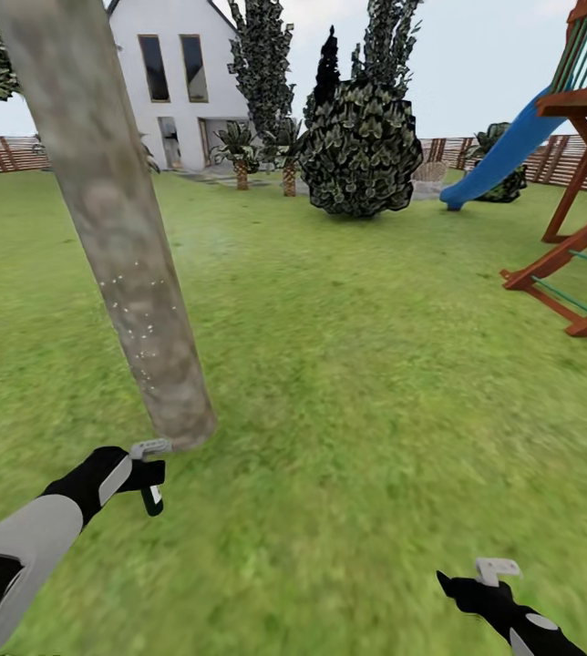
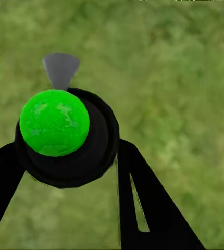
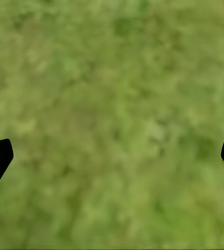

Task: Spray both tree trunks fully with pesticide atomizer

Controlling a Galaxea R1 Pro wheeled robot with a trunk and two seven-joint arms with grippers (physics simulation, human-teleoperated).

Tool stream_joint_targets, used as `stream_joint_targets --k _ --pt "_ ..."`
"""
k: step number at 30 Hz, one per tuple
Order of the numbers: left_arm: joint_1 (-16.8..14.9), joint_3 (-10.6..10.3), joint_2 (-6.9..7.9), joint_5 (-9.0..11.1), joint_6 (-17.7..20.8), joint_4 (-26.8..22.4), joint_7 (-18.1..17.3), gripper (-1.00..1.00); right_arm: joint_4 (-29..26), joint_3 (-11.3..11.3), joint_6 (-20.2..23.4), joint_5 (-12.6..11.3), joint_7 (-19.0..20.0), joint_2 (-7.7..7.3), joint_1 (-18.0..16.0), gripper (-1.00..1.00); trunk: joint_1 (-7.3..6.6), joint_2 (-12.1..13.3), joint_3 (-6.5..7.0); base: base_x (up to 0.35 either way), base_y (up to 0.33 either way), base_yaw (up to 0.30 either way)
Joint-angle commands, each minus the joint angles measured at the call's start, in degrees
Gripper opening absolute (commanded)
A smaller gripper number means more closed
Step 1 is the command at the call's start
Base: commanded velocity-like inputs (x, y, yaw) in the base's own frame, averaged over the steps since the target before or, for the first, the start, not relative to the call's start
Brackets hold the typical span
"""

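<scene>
**Atomizer held at the trunk base**

The left gripper [image 1: 148,478] pinches the pesticide atomizer [image 1: 152,474], its fingers [image 2: 143,208] flanking the dark body, trigger head beside the tree trunk [image 1: 120,237] speckled with pesticide [image 1: 143,337]. The right gripper [image 1: 476,583] hangs spread above the lawn [image 1: 375,364].

left gripper [image 1: 148,481] clamped on bottle, arm forward; right gripper [image 3: 112,156] spread wide.

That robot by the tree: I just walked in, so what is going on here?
The left gripper holds the pesticide atomizer low beside the base of a leaning tree trunk on the lawn. Pale specks dot the trunk's lower part; higher up it looks bare. The right gripper hangs open and empty over grass.
</scene>
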Motion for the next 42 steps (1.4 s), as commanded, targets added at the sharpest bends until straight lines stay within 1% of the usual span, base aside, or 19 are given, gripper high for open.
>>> stream_joint_targets --k 1,12,21,26,38,42 --pt "0.0 0.0 -0.18 -0.19 -0.06 0.0 0.06 -1.0 0.0 0.01 0.0 0.0 0.0 0.01 0.0 1.0 0.0 0.0 0.0 0.195 -0.227 0.257" --pt "0.0 0.05 -0.16 -0.15 -0.12 0.0 0.0 -1.0 0.03 0.03 0.0 0.09 0.0 0.02 -0.01 1.0 0.0 0.0 0.0 0.277 -0.137 0.269" --pt "0.0 0.05 -0.27 -0.06 -0.11 0.0 0.0 -1.0 0.08 0.03 0.0 0.09 0.0 0.02 0.0 1.0 0.0 0.0 0.0 0.198 -0.214 0.023" --pt "0.0 0.04 -0.27 0.01 -0.11 0.0 0.01 -1.0 0.1 0.03 0.0 0.09 0.0 0.11 0.01 1.0 0.0 0.0 0.0 0.07 -0.265 0.078" --pt "0.0 0.02 -0.34 0.01 -0.11 0.0 -0.02 -1.0 0.1 0.03 0.0 0.09 0.0 0.11 0.0 1.0 0.0 0.0 0.0 0.02 -0.276 0.272" --pt "0.0 0.04 -0.35 0.05 -0.11 0.0 -0.2 -1.0 0.1 0.03 0.0 0.09 0.0 0.11 -0.01 1.0 0.0 0.0 0.0 0.111 -0.276 0.094"
